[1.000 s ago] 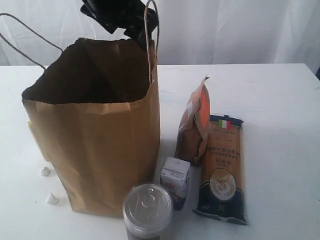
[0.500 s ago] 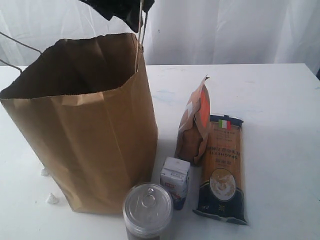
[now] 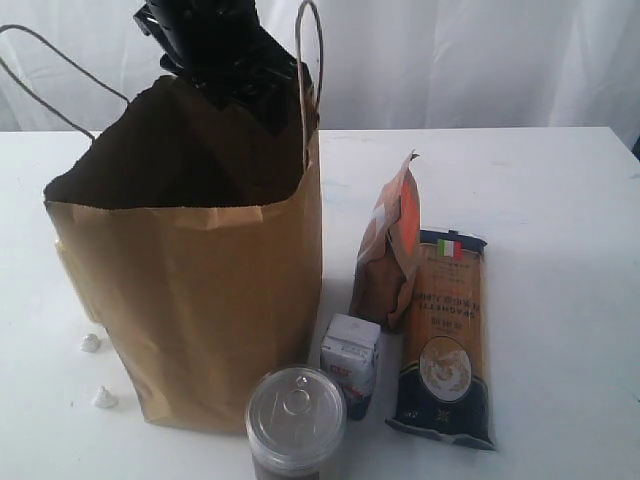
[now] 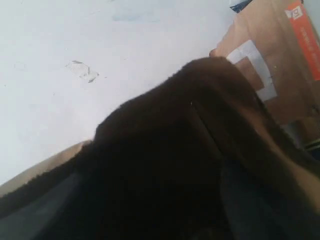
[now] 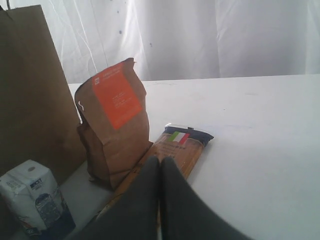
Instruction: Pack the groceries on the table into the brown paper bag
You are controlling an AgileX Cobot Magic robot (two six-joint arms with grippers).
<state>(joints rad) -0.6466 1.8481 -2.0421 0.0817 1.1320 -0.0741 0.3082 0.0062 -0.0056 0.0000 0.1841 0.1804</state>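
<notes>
Groceries are left on the white tabletop [image 3: 560,250]: nearest a silver-topped cylindrical can [image 3: 296,412], then a small white-blue carton [image 3: 350,362], a dark-blue spaghetti packet [image 3: 442,340] and a brown orange-labelled paper pouch [image 3: 388,262]. Beside them the tall brown kraft paper bag [image 3: 200,300], tilted a moment ago, has been stood upright again, so loading can likely begin. The left gripper [image 3: 215,50] at its rear rim is partly spread; the right gripper [image 5: 160,161] is pressed together, empty.

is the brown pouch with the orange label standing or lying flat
Standing. The brown orange-labelled pouch rests upright on its base, while the spaghetti packet beside it lies flat.
</notes>
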